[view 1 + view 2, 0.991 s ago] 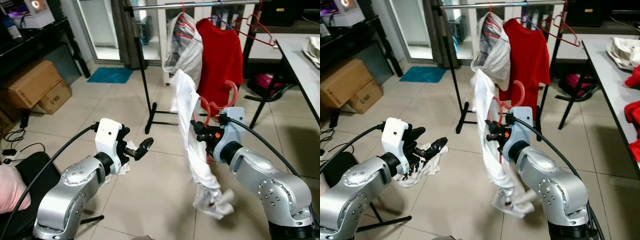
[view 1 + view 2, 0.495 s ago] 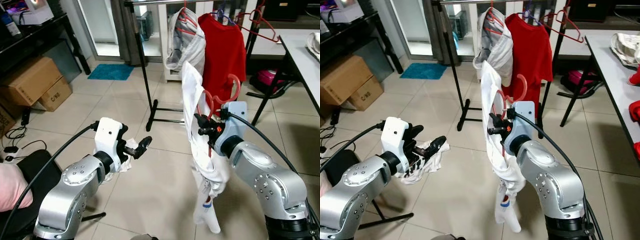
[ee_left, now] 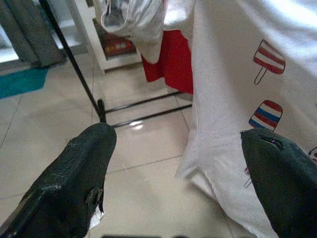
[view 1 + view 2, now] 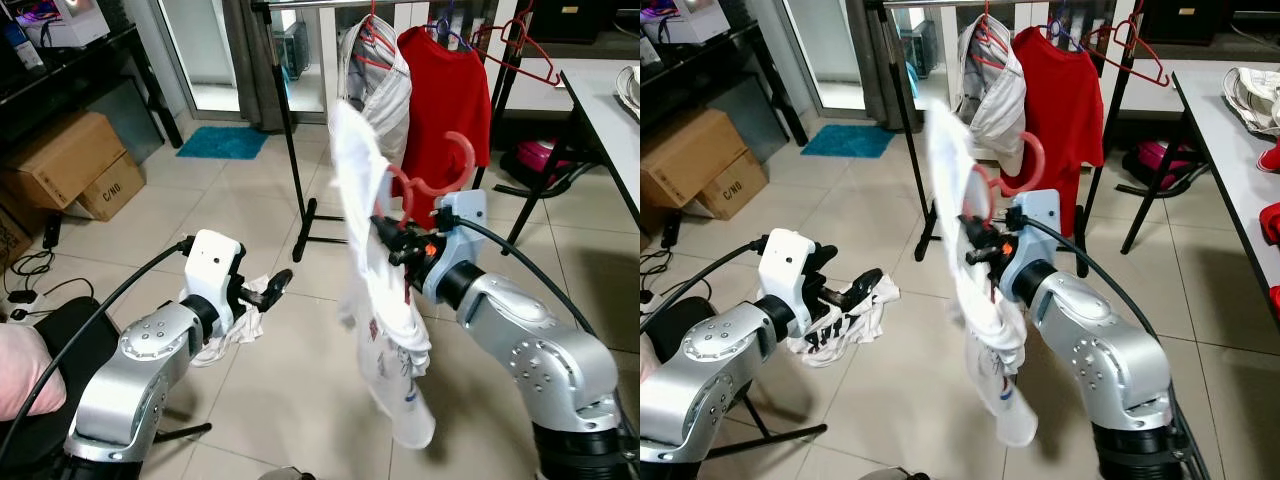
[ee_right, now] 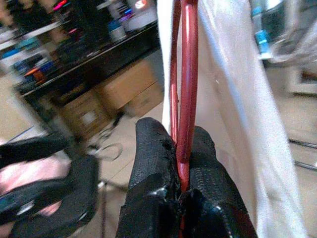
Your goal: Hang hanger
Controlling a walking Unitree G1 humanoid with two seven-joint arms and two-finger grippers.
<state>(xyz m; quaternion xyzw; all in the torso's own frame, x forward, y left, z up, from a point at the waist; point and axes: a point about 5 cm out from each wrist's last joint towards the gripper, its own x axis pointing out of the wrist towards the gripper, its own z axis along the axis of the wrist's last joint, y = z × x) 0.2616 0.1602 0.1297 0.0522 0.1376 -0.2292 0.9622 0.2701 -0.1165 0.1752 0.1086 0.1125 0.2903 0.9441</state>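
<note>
Head camera first: the red hanger point(image 4: 432, 180) is mostly buried inside the white shirt point(image 4: 372, 270) draped over it, so only the hook and a bit of the shoulder curve poke out. The right gripper point(image 4: 392, 232) is in plain view in front of the cloth. That arm is bent at the elbow and raised in front of the robot, holding the hanger up short of the clothes rail point(image 4: 330, 8), which is cut off at the top of the frame. On the rail hang a red shirt point(image 4: 445, 100) and a pale garment point(image 4: 372, 85), plus a bare red hanger point(image 4: 525, 55). The left arm is bent low on the other side, and the left gripper point(image 4: 268, 290) sits above a crumpled rag point(image 4: 235, 325) on the tiled floor. Cardboard boxes point(image 4: 75, 170) sit on the floor far left; no idea what's in them.

Left wrist view: the two fingers point(image 3: 79, 173) are spread wide with nothing between them, just floor and the white shirt with its popsicle print beyond.

Right wrist view: pretty blurry, but the fingers point(image 5: 153, 163) are clearly pinched tight on the thin red bar of the hanger, with white cloth hanging alongside.
</note>
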